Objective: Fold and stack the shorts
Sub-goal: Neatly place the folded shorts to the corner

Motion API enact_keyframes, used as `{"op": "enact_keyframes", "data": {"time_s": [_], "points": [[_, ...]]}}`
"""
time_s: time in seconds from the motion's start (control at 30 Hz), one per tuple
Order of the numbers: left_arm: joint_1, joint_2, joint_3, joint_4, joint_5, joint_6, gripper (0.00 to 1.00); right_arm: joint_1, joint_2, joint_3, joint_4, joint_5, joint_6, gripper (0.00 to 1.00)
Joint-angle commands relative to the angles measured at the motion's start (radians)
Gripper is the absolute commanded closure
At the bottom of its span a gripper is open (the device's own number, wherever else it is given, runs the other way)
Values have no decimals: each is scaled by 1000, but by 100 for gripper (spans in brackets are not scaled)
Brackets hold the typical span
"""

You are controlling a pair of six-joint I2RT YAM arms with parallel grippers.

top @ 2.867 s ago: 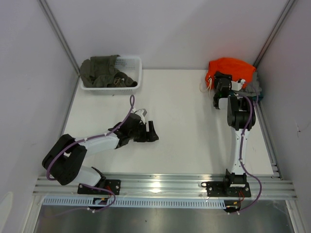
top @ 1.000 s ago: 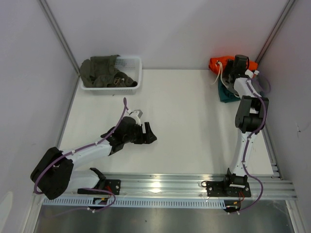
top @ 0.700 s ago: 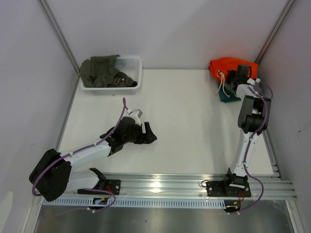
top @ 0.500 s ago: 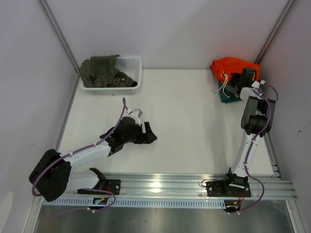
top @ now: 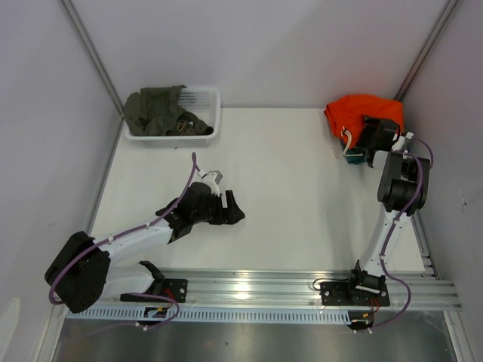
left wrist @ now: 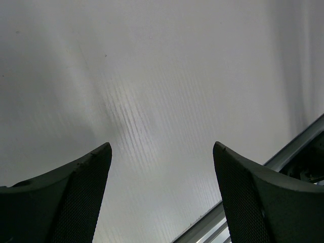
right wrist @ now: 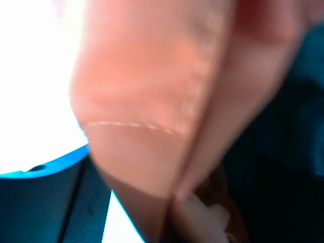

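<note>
The bright orange shorts lie bunched in the far right corner, with the white drawstring hanging at their near left edge. My right gripper is at the near side of the bunch and looks open around the shorts. In the right wrist view, blurred orange fabric fills the space between my fingers. My left gripper rests low over the table's middle left, open and empty. The left wrist view shows its jaws wide apart over bare table.
A white basket holding an olive-green garment stands at the far left. A teal garment lies under the shorts by the right wall and shows dark in the right wrist view. An aluminium rail runs along the near edge.
The right gripper has swung along the far right corner and the orange shorts have shifted and spread with it. The left arm drew back slightly, then stayed still.
</note>
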Motion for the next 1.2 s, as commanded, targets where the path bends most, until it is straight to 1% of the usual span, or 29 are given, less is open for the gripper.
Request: {"op": "enact_keyframes", "data": {"time_s": [0.0, 0.13, 0.37, 0.53, 0.63, 0.67, 0.7, 0.77, 0.8, 0.87, 0.9, 1.0, 1.07, 1.17], "points": [[-11, -20, 1, 11, -18, -6, 16, -23, 47, -19, 149, -4, -82, 26], [-10, -22, 1, 8, -24, -5, 16, -46, 101, 9, 246, -76, -90, 24], [-11, 9, 17, 15, -16, -5, 16, -62, 157, 104, 248, -131, -122, 22], [-11, 21, 27, 12, -19, -2, 16, -59, 242, 237, 202, -175, -126, 23], [-11, 35, 31, 12, -19, -2, 16, -38, 280, 306, 145, -173, -135, 25], [-11, 39, 34, 11, -19, 0, 16, -33, 289, 324, 139, -173, -139, 27], [-11, 41, 38, 11, -19, -2, 16, -30, 300, 341, 134, -176, -141, 34], [-11, 46, 41, 11, -19, -2, 16, -21, 325, 375, 127, -177, -129, 40], [-11, 46, 40, 9, -21, -2, 16, -18, 334, 384, 122, -179, -124, 53], [-11, 49, 41, 8, -24, -2, 16, -12, 348, 401, 123, -177, -113, 66], [-11, 50, 43, 6, -22, -2, 16, -12, 349, 404, 122, -177, -103, 76], [-11, 56, 46, 8, -19, -3, 16, -3, 331, 412, 114, -173, -96, 81], [-11, 59, 47, 12, -18, -5, 16, 2, 310, 420, 108, -171, -92, 88], [-11, 58, 47, 12, -16, -5, 16, 4, 294, 467, 96, -174, -92, 95]]}}
